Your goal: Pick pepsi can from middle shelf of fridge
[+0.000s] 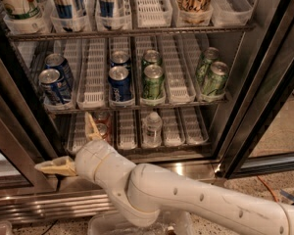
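Observation:
The fridge [264, 87] stands open. Its middle shelf [176, 77] holds white lane trays. Blue pepsi cans stand in two lanes: two in the centre lane, the front one [120, 85] at the shelf edge, and two in the left lane [53, 86]. My gripper [62, 141] is below the middle shelf at the lower left, in front of the bottom shelf. It is open, with one tan finger [54, 167] pointing left and the other [92, 127] pointing up. It holds nothing and touches no can.
Green cans [153, 81] stand right of the centre pepsi lane, with more green cans at the far right [214, 78]. Two small red cans [103, 130] and a clear bottle [152, 127] stand on the bottom shelf. Dark door frames flank the opening. My white arm [186, 199] crosses the foreground.

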Action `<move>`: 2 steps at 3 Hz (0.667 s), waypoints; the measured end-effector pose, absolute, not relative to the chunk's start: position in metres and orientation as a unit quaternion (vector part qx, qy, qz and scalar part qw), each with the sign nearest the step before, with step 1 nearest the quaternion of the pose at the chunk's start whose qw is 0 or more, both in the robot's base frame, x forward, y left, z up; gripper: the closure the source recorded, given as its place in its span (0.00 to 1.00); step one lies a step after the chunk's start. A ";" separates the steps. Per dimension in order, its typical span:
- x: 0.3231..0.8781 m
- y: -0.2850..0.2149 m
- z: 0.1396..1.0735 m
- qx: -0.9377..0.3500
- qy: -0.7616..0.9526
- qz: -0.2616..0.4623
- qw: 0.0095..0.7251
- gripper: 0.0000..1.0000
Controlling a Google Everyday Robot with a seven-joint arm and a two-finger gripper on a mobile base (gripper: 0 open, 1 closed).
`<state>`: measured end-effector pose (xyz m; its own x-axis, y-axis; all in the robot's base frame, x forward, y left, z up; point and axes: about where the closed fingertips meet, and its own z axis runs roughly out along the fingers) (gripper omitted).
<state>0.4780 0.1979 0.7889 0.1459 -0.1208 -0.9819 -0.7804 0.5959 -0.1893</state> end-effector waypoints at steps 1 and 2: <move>0.489 0.203 0.800 -0.384 0.599 0.233 0.663 0.00; 0.503 0.205 0.809 -0.381 0.597 0.217 0.672 0.00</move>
